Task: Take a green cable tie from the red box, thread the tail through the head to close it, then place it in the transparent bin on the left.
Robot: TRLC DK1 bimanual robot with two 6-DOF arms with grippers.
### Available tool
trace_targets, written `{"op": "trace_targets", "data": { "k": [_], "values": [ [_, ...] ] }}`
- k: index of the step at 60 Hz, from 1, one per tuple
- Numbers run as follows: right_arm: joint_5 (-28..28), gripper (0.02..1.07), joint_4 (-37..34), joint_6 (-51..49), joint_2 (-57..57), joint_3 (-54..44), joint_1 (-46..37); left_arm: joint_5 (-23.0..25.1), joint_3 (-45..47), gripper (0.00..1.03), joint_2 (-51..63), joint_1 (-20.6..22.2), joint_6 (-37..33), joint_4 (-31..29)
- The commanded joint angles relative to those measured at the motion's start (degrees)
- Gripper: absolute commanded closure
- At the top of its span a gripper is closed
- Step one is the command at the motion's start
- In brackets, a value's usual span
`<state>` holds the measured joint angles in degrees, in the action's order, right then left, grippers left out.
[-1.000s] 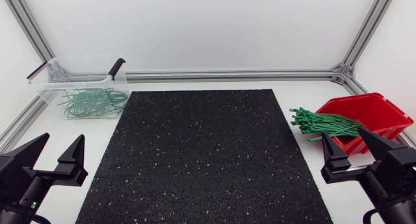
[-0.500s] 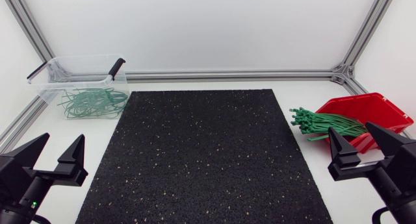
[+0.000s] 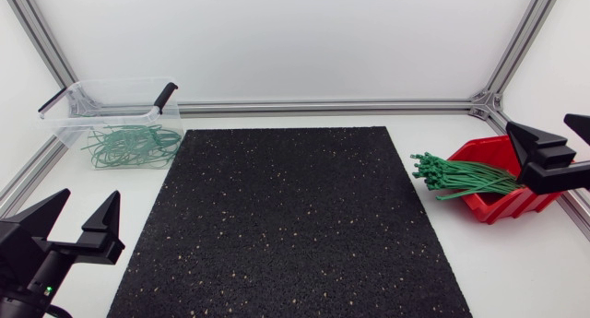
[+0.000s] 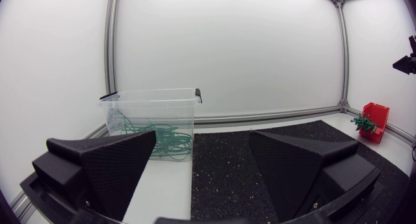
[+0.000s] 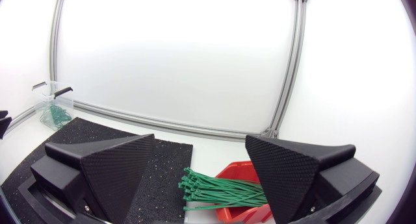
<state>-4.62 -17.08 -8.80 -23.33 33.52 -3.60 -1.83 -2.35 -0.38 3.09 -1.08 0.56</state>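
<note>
- Far left, at the back of the worktop: the transparent bin, with a loose tangle of closed green loops already in it.
- Near left corner: left claw, fingers spread wide, nothing between them, well away from the bin and the ties.
- Middle: the black speckled mat, nothing lying on it.
- Right of the mat: the bundle of green cable ties. It sits in the red box with the head ends fanned out over the box's rim towards the mat.
- Far right: right claw, over the red box in the head view. It's also spread wide and empty, not touching the ties yet. From its own wrist view the bundle lies ahead of the fingers and below them.
- How they'll handle, my guess: skinny nylon straps, so basically weightless, springy and pretty slick. Packed this tight, a careless grab probably drags a few neighbours out too.
- Where I'd grab: one tie at the edge of the fan, just behind its head where it pokes out past the rim, pinched across the flat of the strap. That leaves the tail free for the other claw to thread.
</note>
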Motion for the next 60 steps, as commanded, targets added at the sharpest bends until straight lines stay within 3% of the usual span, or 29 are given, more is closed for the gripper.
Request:
{"op": "trace_targets", "data": {
  "k": [1,12,17,25,43,54,60],
  "values": [
    [-1.4,0.05,-2.8,-1.9,-5.1,5.2,-1.2,-0.6,2.4,0.04,-0.4,0.2,0.5,-0.3],
    [-6.2,0.05,-8.8,-6.5,-15.7,13.9,-6.9,-0.6,2.4,0.04,-0.4,0.2,0.5,-0.3],
    [-6.4,0.05,-13.9,-16.0,-21.5,18.8,-8.0,-0.6,2.4,0.04,-0.4,0.2,0.5,-0.3],
    [-10.1,0.05,-17.6,-22.0,-29.2,23.0,-10.7,-0.6,2.4,0.04,-0.4,0.3,0.5,-0.3],
    [-10.1,0.06,-32.2,-46.0,-45.1,32.0,-10.6,-0.6,2.4,0.04,-0.4,0.2,0.5,-0.5],
    [-9.5,0.08,-32.4,-57.0,-49.4,29.2,-10.8,-0.6,2.3,0.04,-0.3,0.2,0.5,-0.5],
    [-7.2,0.12,-25.5,-62.3,-49.6,24.1,-10.7,-0.6,2.4,0.04,-0.3,0.0,0.5,-0.5]
  ]
}}
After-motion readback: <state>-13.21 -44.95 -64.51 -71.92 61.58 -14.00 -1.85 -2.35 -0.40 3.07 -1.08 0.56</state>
